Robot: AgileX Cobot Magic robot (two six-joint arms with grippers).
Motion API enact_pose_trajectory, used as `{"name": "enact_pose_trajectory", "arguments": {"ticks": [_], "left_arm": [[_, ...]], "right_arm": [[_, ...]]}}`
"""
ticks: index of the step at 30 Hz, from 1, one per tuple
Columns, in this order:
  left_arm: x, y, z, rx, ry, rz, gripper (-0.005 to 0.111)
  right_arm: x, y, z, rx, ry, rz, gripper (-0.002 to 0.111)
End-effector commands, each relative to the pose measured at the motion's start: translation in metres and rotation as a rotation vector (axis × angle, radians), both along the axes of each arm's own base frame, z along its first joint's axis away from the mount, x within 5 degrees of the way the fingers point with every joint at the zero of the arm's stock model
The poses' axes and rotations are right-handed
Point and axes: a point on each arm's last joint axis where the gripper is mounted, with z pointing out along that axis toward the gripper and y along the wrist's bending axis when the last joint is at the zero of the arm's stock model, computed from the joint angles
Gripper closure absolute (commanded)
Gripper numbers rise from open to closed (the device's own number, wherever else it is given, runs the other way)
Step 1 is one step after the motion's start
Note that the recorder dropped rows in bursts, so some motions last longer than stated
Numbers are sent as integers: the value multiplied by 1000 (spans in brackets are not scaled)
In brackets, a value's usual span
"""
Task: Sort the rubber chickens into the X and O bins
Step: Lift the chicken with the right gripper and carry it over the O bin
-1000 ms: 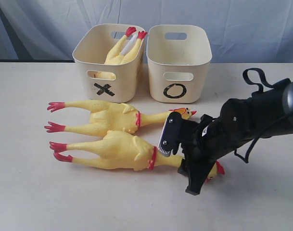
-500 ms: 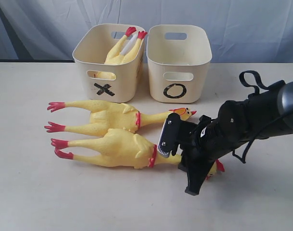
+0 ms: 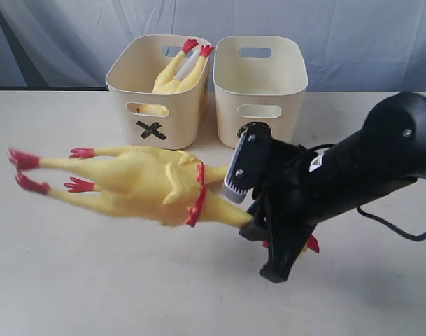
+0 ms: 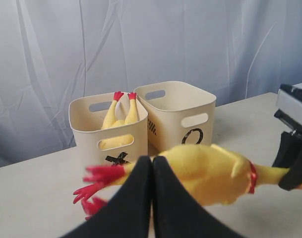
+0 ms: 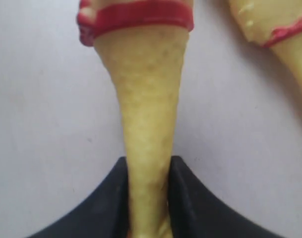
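My right gripper [image 3: 253, 222] is shut on the neck of a rubber chicken [image 3: 143, 183] and holds it off the table, feet pointing left. In the right wrist view the neck [image 5: 143, 99] runs between the black fingers [image 5: 190, 198]. A second chicken [image 3: 115, 150] lies on the table behind it, mostly hidden. The third chicken [image 3: 176, 70] stands feet-up in the X bin [image 3: 125, 73]. The O bin [image 3: 260, 94] beside it shows nothing inside. My left gripper [image 4: 151, 166] is shut and empty, out of the exterior view.
The bins stand side by side at the back of the white table [image 3: 94, 280], before a pale curtain [image 3: 338, 35]. The right arm [image 3: 366, 161] reaches in low from the right, with a cable [image 3: 401, 227] hanging from it above the table.
The right gripper has risen with the near chicken's neck in it. That chicken has come off the table, its body and feet swinging up and left, covering the chicken behind.
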Motion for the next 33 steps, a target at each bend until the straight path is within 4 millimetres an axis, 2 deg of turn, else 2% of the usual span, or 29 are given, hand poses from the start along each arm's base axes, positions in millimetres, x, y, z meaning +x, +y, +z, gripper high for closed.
{"name": "enact_pose_trajectory", "arguments": {"ticks": [1, 8, 17, 20, 25, 29, 33], "left_arm": [[-1, 0, -1, -3, -6, 1, 107], [-1, 0, -1, -3, -6, 1, 107], [-1, 0, -1, -3, -6, 1, 107], [-1, 0, -1, -3, -5, 0, 107], [-1, 0, -2, -2, -3, -1, 107], [-1, 0, -2, -2, -3, -1, 107], [-1, 0, -2, -2, -3, -1, 107]], "right_arm": [[7, -4, 41, 200, -187, -192, 109], [35, -9, 83, 406, -492, -443, 109], [71, 4, 112, 534, -607, -584, 109], [86, 1, 114, 553, -583, -655, 109], [109, -20, 110, 542, -543, -808, 109], [115, -33, 108, 479, -573, -834, 109], [120, -41, 99, 384, -587, -875, 109]]}}
